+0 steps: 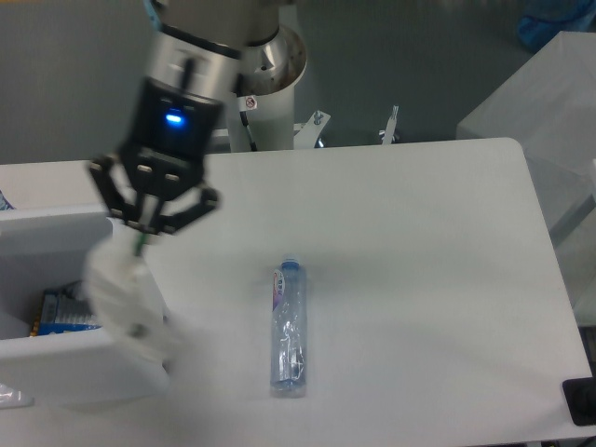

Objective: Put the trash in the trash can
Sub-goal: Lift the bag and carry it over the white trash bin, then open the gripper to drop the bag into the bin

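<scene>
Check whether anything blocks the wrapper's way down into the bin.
Nothing visible does. The gripper holds the wrapper, blurred, over the right rim of the trash can, whose top is open. The bottle lies apart on the table.

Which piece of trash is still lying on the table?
The clear bottle with the blue cap; the crumpled wrapper hangs from the pincer over the bin.

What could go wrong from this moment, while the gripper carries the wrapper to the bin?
1. The wrapper hangs from the gripper over the trash can's right wall, not clearly inside; released now, it may land on the rim or table.
2. The image is motion-blurred, suggesting fast movement; the loosely dangling wrapper might slip free.
3. The bottle remains on the table.
</scene>
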You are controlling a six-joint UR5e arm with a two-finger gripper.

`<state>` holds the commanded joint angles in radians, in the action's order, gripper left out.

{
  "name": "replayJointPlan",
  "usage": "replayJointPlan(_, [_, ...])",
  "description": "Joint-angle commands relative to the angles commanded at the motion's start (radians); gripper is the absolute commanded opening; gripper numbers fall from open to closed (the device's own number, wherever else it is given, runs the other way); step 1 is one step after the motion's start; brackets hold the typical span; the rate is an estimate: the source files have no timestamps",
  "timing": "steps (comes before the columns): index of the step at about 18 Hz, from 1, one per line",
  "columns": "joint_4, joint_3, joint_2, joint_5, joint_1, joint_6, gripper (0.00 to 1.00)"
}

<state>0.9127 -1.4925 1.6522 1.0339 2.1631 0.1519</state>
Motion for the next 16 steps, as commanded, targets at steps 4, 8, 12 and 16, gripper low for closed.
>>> replayJointPlan(4, [-0.002, -0.052, -0.035, 0.003, -0.039, 0.008, 0.04])
replayJointPlan(8, [-0.003, -0.103, -0.037, 0.003, -0.045, 0.015, 0.04])
replayJointPlan(12, [-0.005, -0.114, -0.028, 0.003, -0.045, 0.015, 0.39])
replayJointPlan(16, [-0.047, -0.106, -0.028, 0.005, -0.045, 0.026, 0.81])
